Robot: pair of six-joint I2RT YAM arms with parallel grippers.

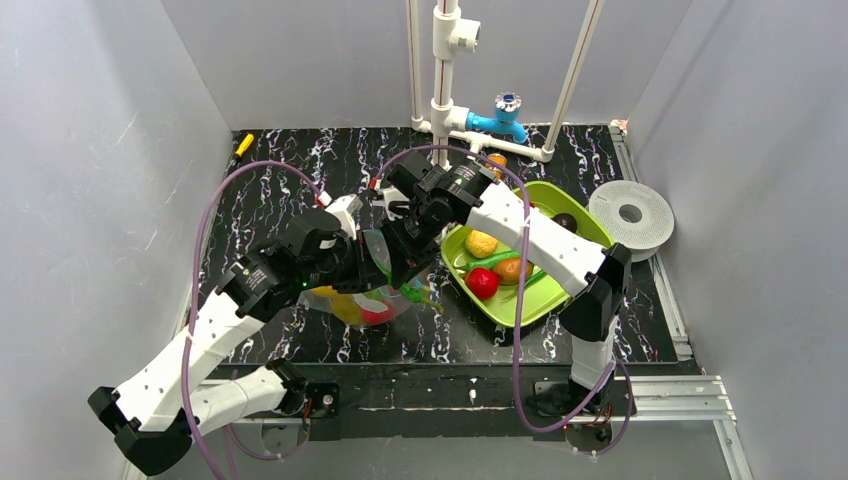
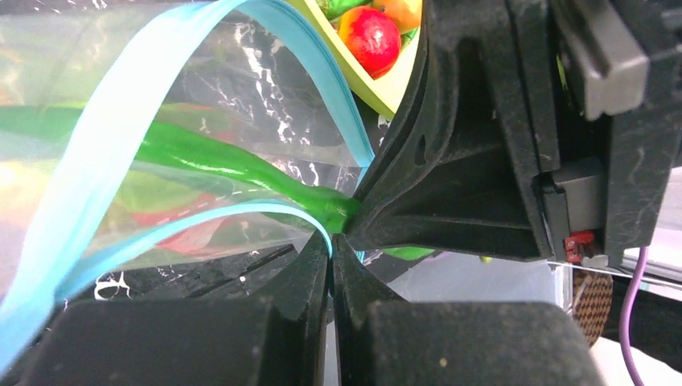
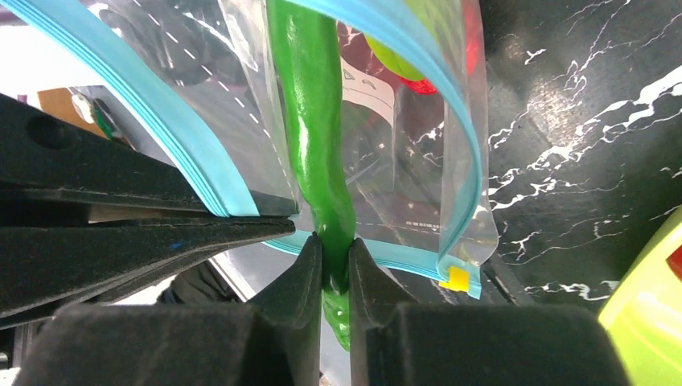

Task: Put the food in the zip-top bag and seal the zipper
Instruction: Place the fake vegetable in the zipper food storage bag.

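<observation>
Right end effector (image 3: 336, 265) pinches a glossy green pepper (image 3: 310, 104), ahead inside the crinkly bag (image 3: 402, 161); left end effector (image 2: 331, 241) clamps its blue zipper (image 2: 96, 145). Marbled black bench (image 3: 579, 121), grey walls (image 1: 100, 150).

My left arm (image 1: 190, 345) goes from its base at the near left corner up and to the right, with the wrist turned toward the middle of the table. The left gripper (image 2: 330, 241) has its two fingers pressed together on the zipper (image 2: 88, 153), and I see no gap between them. My right arm (image 1: 540, 235) rises from its base, folds over, and runs to the left with the wrist pointing down. The right gripper (image 3: 336, 257) is clamped on a long green vegetable (image 3: 310, 104). The tips of the two grippers are just beside each other.
</observation>
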